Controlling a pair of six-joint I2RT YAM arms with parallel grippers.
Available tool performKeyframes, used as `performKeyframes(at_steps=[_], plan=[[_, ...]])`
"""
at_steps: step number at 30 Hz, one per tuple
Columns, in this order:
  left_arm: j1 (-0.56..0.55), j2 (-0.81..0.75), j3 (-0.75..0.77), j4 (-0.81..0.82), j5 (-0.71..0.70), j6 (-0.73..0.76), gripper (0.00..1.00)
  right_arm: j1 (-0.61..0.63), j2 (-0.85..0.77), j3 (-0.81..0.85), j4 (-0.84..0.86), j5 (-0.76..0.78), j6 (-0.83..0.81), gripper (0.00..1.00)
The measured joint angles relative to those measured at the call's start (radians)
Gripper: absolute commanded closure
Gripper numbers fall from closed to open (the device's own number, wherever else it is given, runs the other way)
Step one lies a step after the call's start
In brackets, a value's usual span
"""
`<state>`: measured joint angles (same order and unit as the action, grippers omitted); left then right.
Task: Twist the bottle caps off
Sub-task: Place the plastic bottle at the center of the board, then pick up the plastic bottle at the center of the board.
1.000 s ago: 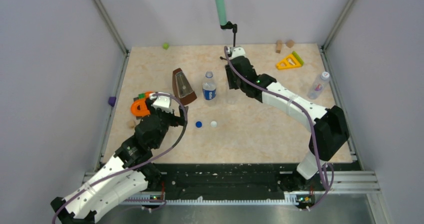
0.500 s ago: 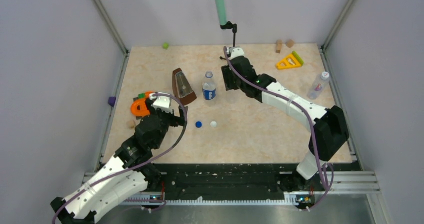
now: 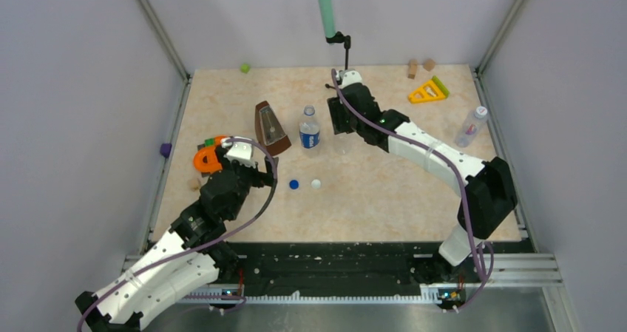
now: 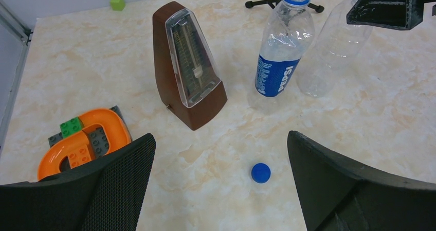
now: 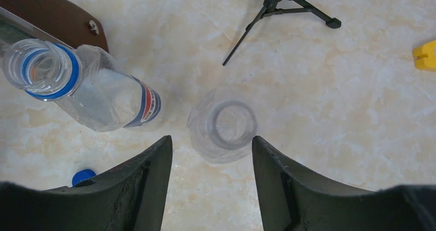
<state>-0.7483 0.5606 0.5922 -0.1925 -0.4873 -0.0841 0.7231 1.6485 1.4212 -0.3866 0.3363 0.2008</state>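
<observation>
R fingers [image 5: 149, 190] spread, abv uncapped clear btl [image 5: 222, 124] | L fingers [image 4: 103, 179] spread | blue cap [image 4: 260, 172] loose

The left arm [image 3: 174, 247] rises from its base at the near left and leans forward and inward, with the forearm low. The left gripper [image 3: 259, 175] points ahead and slightly down, and its jaws are spread wide, one finger at each lower corner of its wrist view. The right arm [image 3: 432, 153] stretches from the near right base far toward the back middle, clearly bent at the elbow. Its wrist bends so that the right gripper [image 3: 338, 119] points down at a slant, jaws partly parted, with a clear gap between the fingers [image 5: 149, 182].
</observation>
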Motion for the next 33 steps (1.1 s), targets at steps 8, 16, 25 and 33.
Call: performKeyframes(at_steps=[8,16,25,33], plan=[[0.0,0.005,0.0,0.009,0.0,0.0,0.01,0.0,-0.187,-0.134,0.052,-0.05,-0.001,0.41],[0.0,0.014,0.0,0.015,0.005,0.0,0.01,-0.006,-0.467,-0.197,0.069,0.111,-0.017,0.41],[0.001,0.019,0.0,0.016,0.042,0.0,0.01,-0.349,-0.531,-0.196,-0.058,0.223,0.017,0.41],[0.001,0.018,0.0,0.016,0.053,0.0,0.01,-0.598,-0.5,-0.195,-0.14,0.195,0.047,0.41]])
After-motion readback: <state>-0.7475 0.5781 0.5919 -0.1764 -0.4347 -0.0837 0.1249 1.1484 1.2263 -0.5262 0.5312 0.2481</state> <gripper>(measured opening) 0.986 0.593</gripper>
